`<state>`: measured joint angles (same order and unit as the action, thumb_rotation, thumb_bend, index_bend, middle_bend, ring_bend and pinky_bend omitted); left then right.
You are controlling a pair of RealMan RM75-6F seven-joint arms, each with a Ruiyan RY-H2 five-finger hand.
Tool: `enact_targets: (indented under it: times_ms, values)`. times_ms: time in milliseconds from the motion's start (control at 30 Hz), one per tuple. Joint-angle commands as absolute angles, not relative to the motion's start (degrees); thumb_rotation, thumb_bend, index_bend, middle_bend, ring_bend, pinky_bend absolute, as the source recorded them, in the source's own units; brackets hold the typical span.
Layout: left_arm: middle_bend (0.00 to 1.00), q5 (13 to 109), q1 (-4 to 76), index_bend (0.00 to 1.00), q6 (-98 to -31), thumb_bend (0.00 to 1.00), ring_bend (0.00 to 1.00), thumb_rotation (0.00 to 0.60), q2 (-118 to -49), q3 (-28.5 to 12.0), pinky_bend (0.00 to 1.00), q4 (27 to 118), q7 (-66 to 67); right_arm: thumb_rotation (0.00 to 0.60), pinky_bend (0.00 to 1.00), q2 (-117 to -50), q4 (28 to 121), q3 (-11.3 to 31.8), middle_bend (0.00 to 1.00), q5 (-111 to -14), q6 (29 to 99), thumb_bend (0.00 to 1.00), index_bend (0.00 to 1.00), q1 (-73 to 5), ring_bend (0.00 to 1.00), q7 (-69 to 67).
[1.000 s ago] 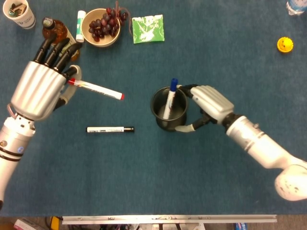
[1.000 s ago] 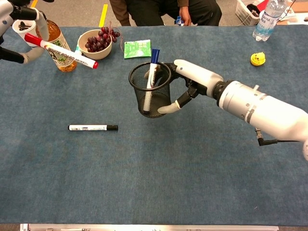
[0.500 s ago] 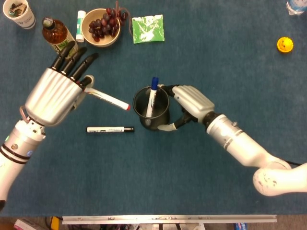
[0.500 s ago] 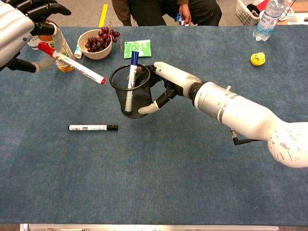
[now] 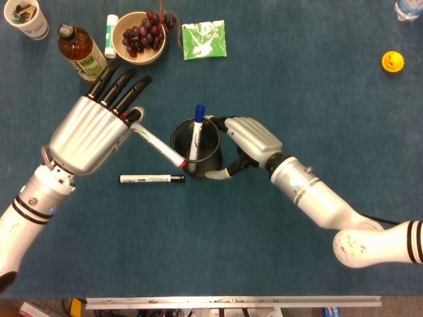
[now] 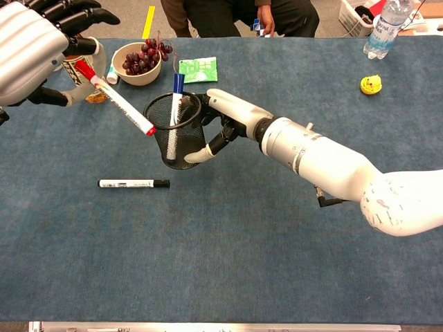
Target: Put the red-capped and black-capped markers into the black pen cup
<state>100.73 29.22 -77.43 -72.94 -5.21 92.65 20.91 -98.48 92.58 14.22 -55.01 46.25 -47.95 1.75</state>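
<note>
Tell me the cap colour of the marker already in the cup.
Blue, clearest in chest view.

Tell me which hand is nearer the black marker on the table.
Left. The left hand hovers just up-left of the black marker, holding the red marker; the right hand grips the cup beyond its capped end.

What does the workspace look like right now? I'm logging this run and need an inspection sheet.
Surface: blue cloth table.
Job's things: red-capped marker angled toward black pen cup; black-capped marker lying flat.
Clutter: blue-capped marker in cup; grape bowl, bottle, green packet, yellow toy.
Robot hands: left robot hand holds red-capped marker; right robot hand holds cup.
Cables: black cable by right robot arm.
Surroundings: person behind table.
</note>
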Motion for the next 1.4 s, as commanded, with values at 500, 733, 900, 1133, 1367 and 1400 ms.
enact_targets:
  times_ms: [500,733,900,1133,1367,1400]
  values:
    - [0.17,100.12,29.96,0.58,-77.55,0.33,0.10,0.600,-72.48,-6.27,0.09,92.87,21.85,0.600,0.23,-99.52,91.82,14.05,0.43,-54.08,46.28,0.37,0.48,-48.51,0.29,2.33]
    - [0.17,100.34,30.43,0.58,-77.12,0.33,0.10,0.600,-73.39,-6.13,0.09,92.46,22.52,0.600,0.23,-100.74,91.21,14.68,0.43,-52.22,46.33,0.37,0.48,-49.35,0.29,3.06]
    - [0.17,101.03,30.56,0.58,-77.31,0.33,0.10,0.600,-73.94,-5.82,0.09,92.09,22.97,0.600,0.23,-101.20,90.85,15.11,0.43,-51.09,46.43,0.37,0.48,-49.74,0.29,3.41]
    - [0.17,101.46,30.68,0.56,-77.08,0.33,0.10,0.600,-74.42,-5.20,0.09,92.16,22.83,0.600,0.23,-101.92,90.52,15.81,0.43,-49.52,46.67,0.37,0.48,-50.63,0.29,4.37]
    - [0.15,100.94,30.47,0.35,-76.56,0.33,0.09,0.600,-74.20,-4.89,0.09,93.25,23.70,0.600,0.23,-102.55,90.14,16.12,0.43,-48.58,46.92,0.37,0.48,-51.27,0.29,5.09]
    - [0.15,100.74,30.36,0.32,-76.63,0.32,0.09,0.600,-74.11,-4.93,0.09,93.48,23.77,0.600,0.23,-102.54,90.10,16.13,0.43,-48.53,46.96,0.37,0.48,-51.27,0.29,5.12]
